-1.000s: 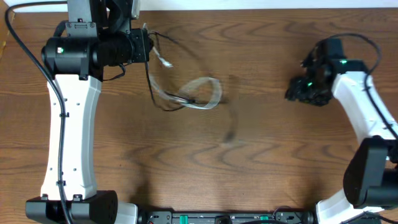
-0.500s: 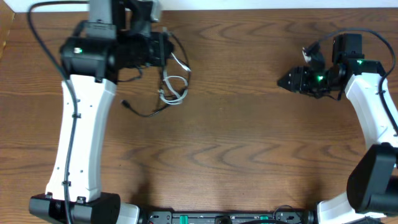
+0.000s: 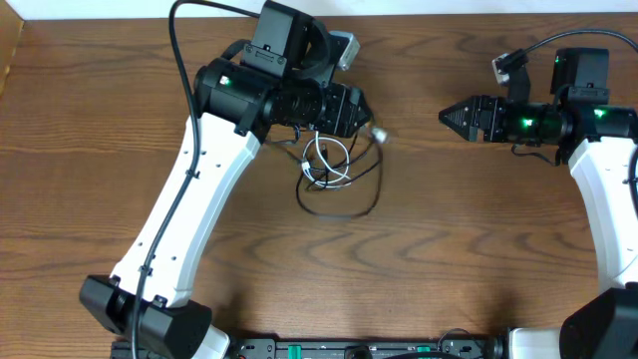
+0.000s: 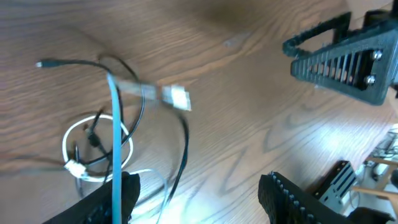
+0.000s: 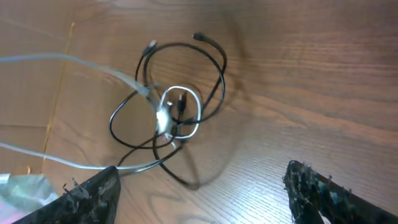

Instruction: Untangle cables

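The cables (image 3: 329, 172) lay knotted on the worktop (image 3: 469, 249), a white coil (image 5: 180, 109) threaded through black loops (image 4: 186, 146), at 6 o'clock from the left end effector (image 3: 361, 108), whose fingers stood apart with a pale strand beside one. The right end effector (image 3: 446, 116), also spread, hung at 3 o'clock. Pinching one plug end (image 3: 379, 133) and drawing it outward slowly, while the other arm pinned the coil, seemed wisest.

Brown wood-grain table (image 3: 469, 269) — a black cable (image 5: 222, 71), a white cable (image 5: 163, 117); left arm (image 3: 189, 214) and right arm (image 3: 610, 199) white with black joints — small green lights.
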### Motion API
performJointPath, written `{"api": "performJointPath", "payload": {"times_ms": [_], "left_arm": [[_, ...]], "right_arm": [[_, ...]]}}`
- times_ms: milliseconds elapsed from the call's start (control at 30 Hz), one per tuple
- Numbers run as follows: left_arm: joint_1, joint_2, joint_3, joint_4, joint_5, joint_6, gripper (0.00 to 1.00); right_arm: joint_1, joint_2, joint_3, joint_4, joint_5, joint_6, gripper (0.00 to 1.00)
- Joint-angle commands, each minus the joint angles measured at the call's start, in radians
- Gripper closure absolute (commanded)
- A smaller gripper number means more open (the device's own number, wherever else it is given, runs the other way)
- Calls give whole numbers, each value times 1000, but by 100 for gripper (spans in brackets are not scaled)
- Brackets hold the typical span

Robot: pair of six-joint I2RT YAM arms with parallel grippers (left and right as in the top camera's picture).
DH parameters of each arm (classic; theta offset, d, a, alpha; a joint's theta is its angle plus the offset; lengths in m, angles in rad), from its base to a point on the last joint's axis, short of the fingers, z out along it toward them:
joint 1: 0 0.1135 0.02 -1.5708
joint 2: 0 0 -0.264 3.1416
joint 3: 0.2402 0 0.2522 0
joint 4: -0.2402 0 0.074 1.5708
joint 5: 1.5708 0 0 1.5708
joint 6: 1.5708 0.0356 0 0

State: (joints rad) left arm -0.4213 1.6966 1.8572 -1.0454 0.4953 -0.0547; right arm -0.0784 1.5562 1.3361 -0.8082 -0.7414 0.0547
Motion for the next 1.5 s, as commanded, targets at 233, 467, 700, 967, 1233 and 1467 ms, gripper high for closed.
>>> {"api": "performJointPath", "payload": {"times_ms": [233,467,700,967,1233,1467], "left_arm": [[10,25,-1,-182,-201,118,32],[8,70,-1,-151,-197,148,33],[6,119,-3,-155,-187,113,33],[-43,245,-3,-119,-111,162,33],[-64,404,-3,-18,-111,174,33],[-64,447,-3,10,-111,174,49]], "right_arm": [[1,-13,18,-4,64,12,18],[20,-13,17,-9,70,19,14],[118,4,16,46,189,114,15],[141,19,16,77,329,199,17],[85,19,16,18,328,179,16],[86,19,15,-3,328,153,15]]}}
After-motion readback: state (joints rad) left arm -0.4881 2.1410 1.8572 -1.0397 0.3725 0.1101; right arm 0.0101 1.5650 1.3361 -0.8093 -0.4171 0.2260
